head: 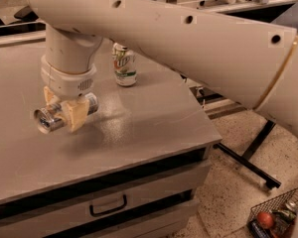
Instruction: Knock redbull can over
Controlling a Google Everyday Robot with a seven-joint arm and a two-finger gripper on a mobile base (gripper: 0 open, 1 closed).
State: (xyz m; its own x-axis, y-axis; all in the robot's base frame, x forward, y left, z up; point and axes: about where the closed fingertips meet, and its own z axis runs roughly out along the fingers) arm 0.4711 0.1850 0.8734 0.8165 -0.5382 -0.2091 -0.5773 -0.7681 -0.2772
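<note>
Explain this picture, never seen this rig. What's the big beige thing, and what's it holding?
The big cream tube across the picture is the robot's single arm. There is just one view, from a camera looking down past the arm; its mount isn't known. The arm ends in the end effector, a two-finger clamp low over the left of the grey table. Its tan fingers are opening around the redbull can, a slim silver can on its side; whether it touches the table I can't tell. A white can with green marks stands upright further back. A wire basket sits on the floor at right.
</note>
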